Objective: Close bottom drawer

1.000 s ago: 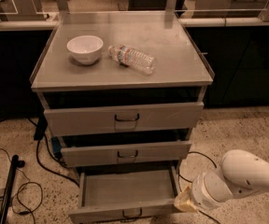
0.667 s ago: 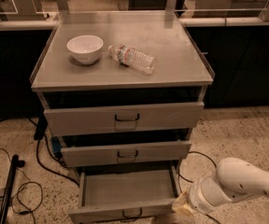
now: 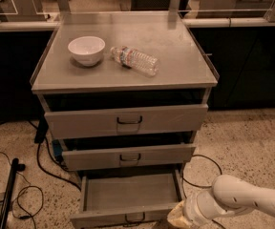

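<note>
The bottom drawer [image 3: 128,194] of the grey metal cabinet stands pulled out. It is a shallow empty tray with a slim front panel and a small dark handle [image 3: 134,218] at the frame's lower edge. My white arm comes in from the lower right. My gripper [image 3: 175,219] is at the drawer front's right corner, close to it or touching it. Most of the gripper is in view.
The top drawer [image 3: 128,120] and middle drawer [image 3: 128,156] stand slightly out. A white bowl [image 3: 86,50] and a lying plastic bottle [image 3: 135,60] are on the cabinet top. Black cables [image 3: 42,161] and a black pole [image 3: 6,194] lie on the floor at left.
My arm has moved a little left and down toward the bottom drawer's right front corner. The drawer has not visibly moved.
</note>
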Available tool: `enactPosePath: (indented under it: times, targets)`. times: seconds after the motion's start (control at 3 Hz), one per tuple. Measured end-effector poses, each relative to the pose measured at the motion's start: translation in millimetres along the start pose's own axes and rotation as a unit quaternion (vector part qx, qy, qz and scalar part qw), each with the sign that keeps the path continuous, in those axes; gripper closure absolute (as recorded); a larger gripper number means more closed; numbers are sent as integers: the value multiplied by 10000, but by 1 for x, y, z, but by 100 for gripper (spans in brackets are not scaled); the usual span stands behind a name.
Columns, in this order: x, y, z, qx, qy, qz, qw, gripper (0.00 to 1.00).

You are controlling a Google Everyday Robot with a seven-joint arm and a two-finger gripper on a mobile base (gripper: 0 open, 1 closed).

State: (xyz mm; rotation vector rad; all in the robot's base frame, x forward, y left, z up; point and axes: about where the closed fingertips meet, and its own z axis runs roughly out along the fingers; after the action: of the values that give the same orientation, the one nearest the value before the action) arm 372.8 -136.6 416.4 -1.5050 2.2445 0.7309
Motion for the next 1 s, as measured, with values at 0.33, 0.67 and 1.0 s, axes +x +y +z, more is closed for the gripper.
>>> enactPosePath:
  times: [0.33, 0.67, 1.0]
  targets:
    - [2, -7, 18, 38, -86, -335, 9994, 100]
    - [2, -15, 16, 265, -22, -507, 9984, 100]
    - [4, -17, 28, 247, 32, -444, 9987, 100]
